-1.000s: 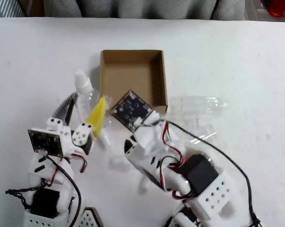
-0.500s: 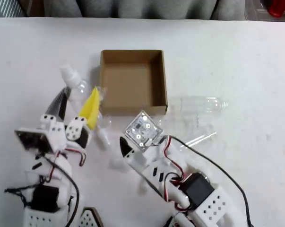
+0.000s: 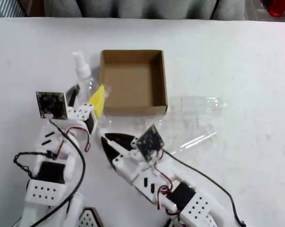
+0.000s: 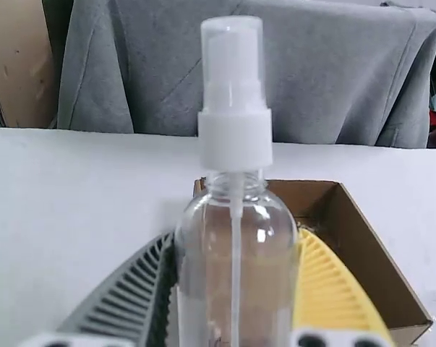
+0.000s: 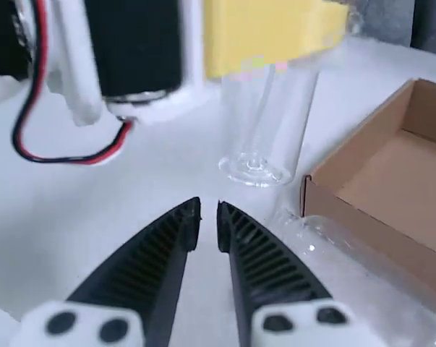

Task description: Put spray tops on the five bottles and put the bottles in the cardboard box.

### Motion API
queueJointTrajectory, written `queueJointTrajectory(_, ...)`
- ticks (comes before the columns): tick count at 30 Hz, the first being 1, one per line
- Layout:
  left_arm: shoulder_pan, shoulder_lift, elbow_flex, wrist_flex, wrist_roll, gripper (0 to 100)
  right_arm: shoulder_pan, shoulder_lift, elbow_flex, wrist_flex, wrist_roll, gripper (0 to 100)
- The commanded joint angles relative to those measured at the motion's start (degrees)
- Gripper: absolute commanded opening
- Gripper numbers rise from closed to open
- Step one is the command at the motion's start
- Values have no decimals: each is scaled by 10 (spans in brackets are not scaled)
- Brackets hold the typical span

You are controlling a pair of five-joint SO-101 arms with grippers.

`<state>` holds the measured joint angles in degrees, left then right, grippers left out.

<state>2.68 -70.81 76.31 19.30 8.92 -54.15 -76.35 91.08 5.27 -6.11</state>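
Clamped upright in the end effector [image 4: 233, 285], between grey and yellow fingers [image 4: 326, 289]: a clear bottle [image 4: 236, 224] with a white spray top [image 4: 233, 94] fitted. Just behind it, toward one o'clock, an open box [image 4: 351, 238] on the white tabletop [image 4: 73, 195]. Farther off at twelve, grey cloth [image 4: 333, 72].

The white table [image 3: 237, 56] runs bare and pale to its far edge. Behind that edge hangs a grey garment [image 4: 333, 72], draped over something, with seams and soft folds showing. Just beside the garment a brown board [image 4: 15, 65] stands upright. Beyond the table's far right corner sits a red object [image 3: 280, 7], cut off by the frame and too partial to name. Beyond the far left corner lies a striped patch [image 3: 3, 7].
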Motion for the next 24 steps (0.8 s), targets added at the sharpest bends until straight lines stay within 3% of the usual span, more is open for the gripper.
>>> queueJointTrajectory(1, 3, 2, -45, -20, 6, 31, -8, -5, 19, -97, -5, 15)
queueJointTrajectory(10, 48, 2, -45, -20, 6, 31, -16, -3, 60, -205, -10, 15)
queueJointTrajectory(17, 48, 5, -44, -57, 7, 31, -17, 2, 58, -208, -10, 15)
queueJointTrajectory(21, 48, 5, -46, -80, 7, 31, -23, 76, 33, -235, -10, 15)
queueJointTrajectory(24, 48, 5, -46, -98, 7, 31, -24, 162, 18, -320, -10, 15)
